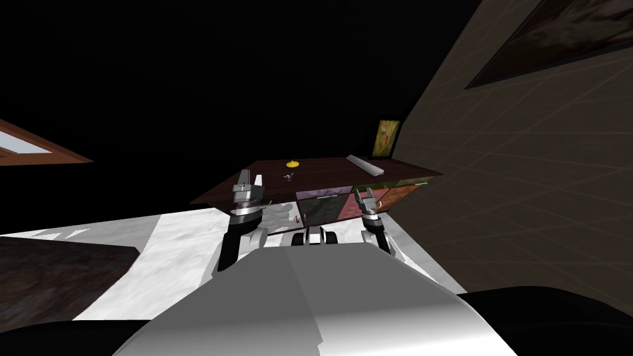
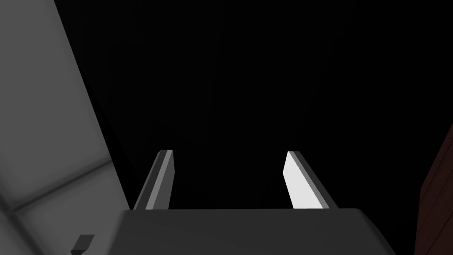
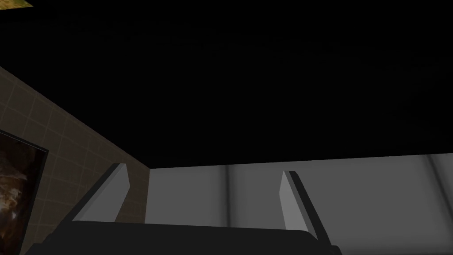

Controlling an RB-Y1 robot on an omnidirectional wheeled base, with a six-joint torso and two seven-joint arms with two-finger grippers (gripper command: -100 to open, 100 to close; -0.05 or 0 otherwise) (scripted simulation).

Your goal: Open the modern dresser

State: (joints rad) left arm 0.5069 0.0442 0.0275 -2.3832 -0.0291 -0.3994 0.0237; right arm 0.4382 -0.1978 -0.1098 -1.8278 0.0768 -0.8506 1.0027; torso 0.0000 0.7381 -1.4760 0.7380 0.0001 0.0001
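The dresser [image 1: 327, 170] stands ahead, its right end by the right wall. Its dark brown top carries a small yellow thing [image 1: 292, 164] and a long grey bar [image 1: 365, 165] further right. The left gripper [image 1: 250, 178] is raised near the dresser's left end and the right gripper [image 1: 365, 196] before the coloured drawer fronts [image 1: 346, 207], both with fingers [image 2: 301, 186] spread apart and nothing between them.

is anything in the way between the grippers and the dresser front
Nothing visible. The left gripper and right gripper, both open and pointing upward, hang in front of the dark brown-topped dresser with coloured front panels. The yellow thing and grey bar lie on its top, off the front.
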